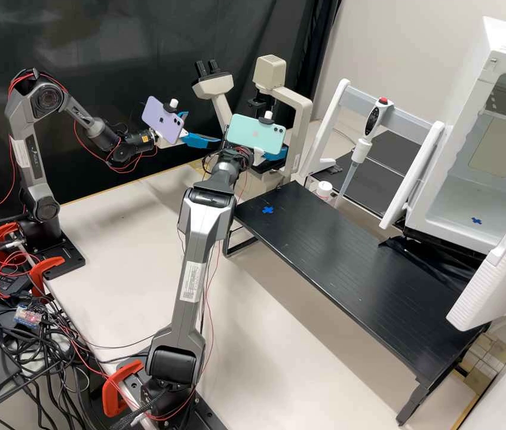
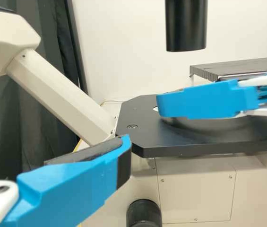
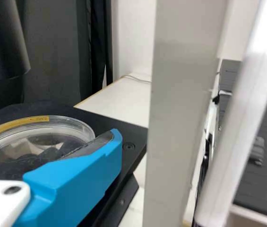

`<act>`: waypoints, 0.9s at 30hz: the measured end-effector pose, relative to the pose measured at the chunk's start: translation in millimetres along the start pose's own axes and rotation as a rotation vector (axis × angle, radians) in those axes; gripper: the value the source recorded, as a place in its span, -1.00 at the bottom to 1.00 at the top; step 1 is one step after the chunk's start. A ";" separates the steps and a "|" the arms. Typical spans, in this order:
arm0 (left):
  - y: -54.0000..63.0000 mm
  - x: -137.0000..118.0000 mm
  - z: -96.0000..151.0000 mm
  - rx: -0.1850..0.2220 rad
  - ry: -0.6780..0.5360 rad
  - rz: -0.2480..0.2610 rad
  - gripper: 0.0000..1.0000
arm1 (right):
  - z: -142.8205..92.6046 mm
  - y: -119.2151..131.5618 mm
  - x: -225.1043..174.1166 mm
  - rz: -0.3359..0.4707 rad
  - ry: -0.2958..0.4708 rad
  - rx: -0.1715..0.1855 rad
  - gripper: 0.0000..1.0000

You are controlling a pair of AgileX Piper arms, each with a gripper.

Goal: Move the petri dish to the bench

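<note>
Presently: petri dish (image 3: 34, 137), clear, round, yellow-marked at the rim – at the black microscope stage (image 2: 142, 137). Right tool (image 2: 171, 104): nearer of the two, right at the dish's edge; clamped on it or merely alongside, cannot tell. Left tool (image 1: 202, 127): jaws apart, farther off. Raised black surface (image 1: 348, 257): likely destination, on the right arm's side – the carry presumably falls to that arm.

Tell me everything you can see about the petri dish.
The petri dish is round, shallow and see-through, like plastic or glass, with a circular rim and a yellow strip along one edge. It is at the microscope's black stage, with the right gripper right by it; whether they touch, I can't tell.
</note>
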 end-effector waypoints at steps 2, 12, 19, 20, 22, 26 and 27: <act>0.0 0.0 0.0 0.000 0.000 0.000 1.00 | -2.2 -0.1 -5.8 0.002 0.011 0.005 -1.00; 0.0 0.0 0.0 0.000 0.000 0.000 1.00 | -7.0 -3.4 -26.4 0.003 0.040 0.003 -1.00; 0.0 0.0 0.0 0.000 0.000 0.000 1.00 | 0.1 -2.1 -45.4 0.004 0.045 0.023 -1.00; 0.0 0.0 0.0 0.000 0.000 0.000 1.00 | 0.8 -1.4 -48.8 0.008 0.049 0.023 -1.00; 0.0 0.0 0.0 0.000 0.000 0.000 1.00 | 3.1 -1.2 -53.9 0.011 0.049 0.032 -1.00; 0.0 0.0 0.0 0.000 0.000 0.000 1.00 | 11.4 -2.3 -67.3 0.018 0.046 0.053 -1.00; 0.0 0.0 0.0 0.000 0.000 0.000 1.00 | 12.1 -1.3 -71.1 0.022 0.048 0.056 -1.00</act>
